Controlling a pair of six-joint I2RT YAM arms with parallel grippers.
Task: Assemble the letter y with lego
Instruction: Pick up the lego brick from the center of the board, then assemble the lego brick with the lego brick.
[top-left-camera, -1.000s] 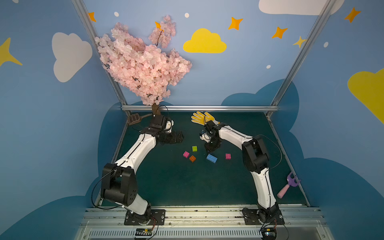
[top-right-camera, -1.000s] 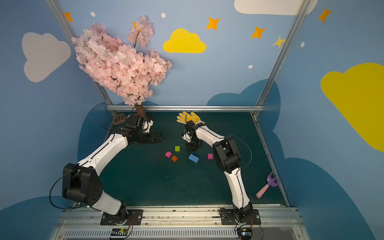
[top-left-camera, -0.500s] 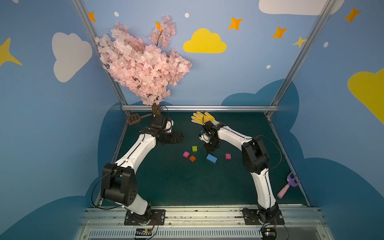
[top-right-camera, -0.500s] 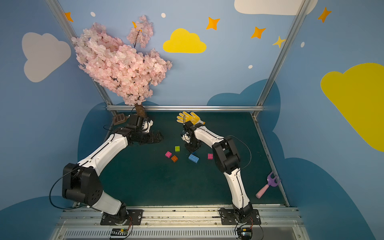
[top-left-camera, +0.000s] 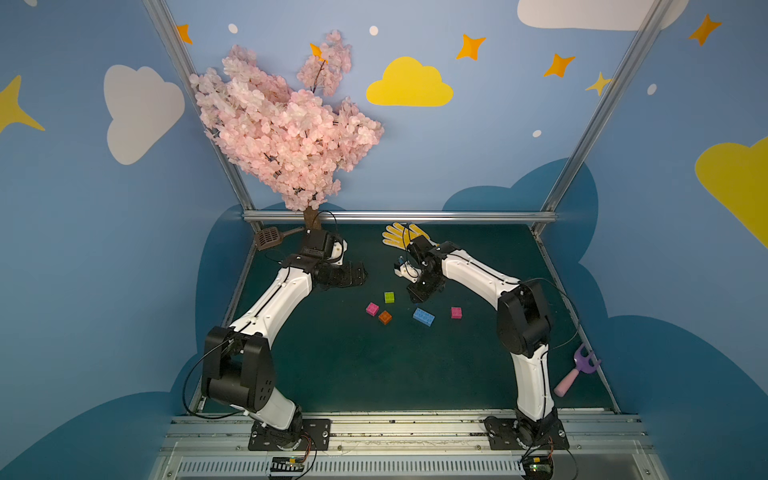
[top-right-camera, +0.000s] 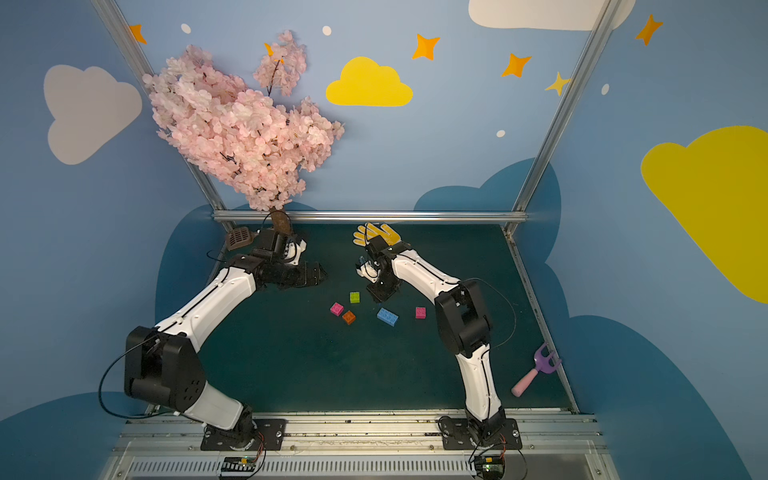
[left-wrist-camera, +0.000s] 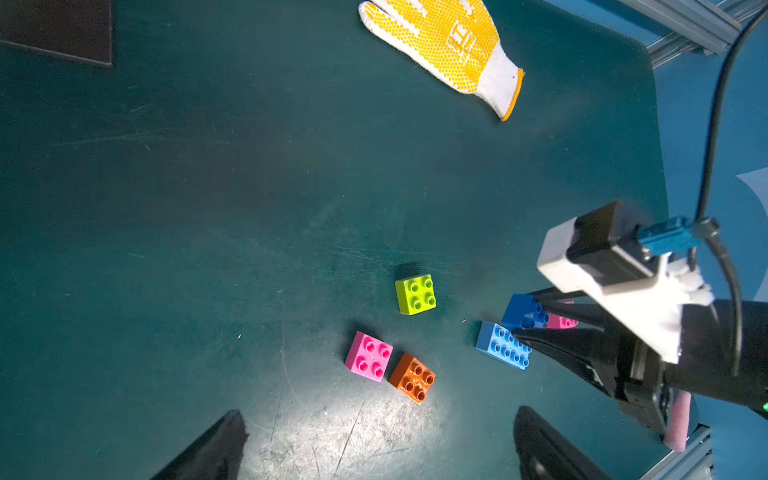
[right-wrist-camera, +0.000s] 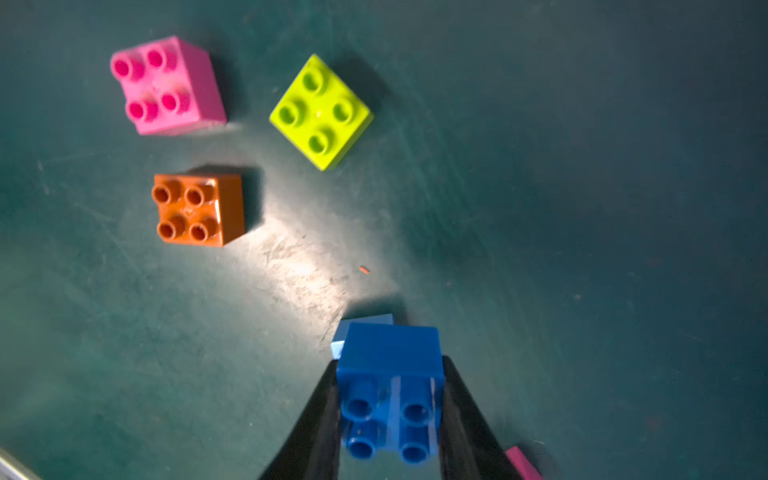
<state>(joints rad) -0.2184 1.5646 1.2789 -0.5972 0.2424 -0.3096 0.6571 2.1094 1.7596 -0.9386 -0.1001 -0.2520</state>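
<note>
Right claw (right-wrist-camera: 390, 365) has closed on dark blue brick (right-wrist-camera: 390, 353), apparently lifted.

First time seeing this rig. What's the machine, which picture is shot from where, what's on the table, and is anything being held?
Two robot arms stand on a rail at the table's near edge; each ends in a two-fingered pincer. Two pictures are a stereo pair from one camera above, almost identical, showing everything. The other two come from a camera on each wrist, looking past that arm's fingers. On the green mat lie loose toy bricks: a lime green brick, an orange brick, a pink brick, a second pink brick and a longer light blue brick; none are joined. A yellow glove lies at the back. The right pincer is shut on a dark blue brick, just by the light blue one. The left pincer is open and empty.
</note>
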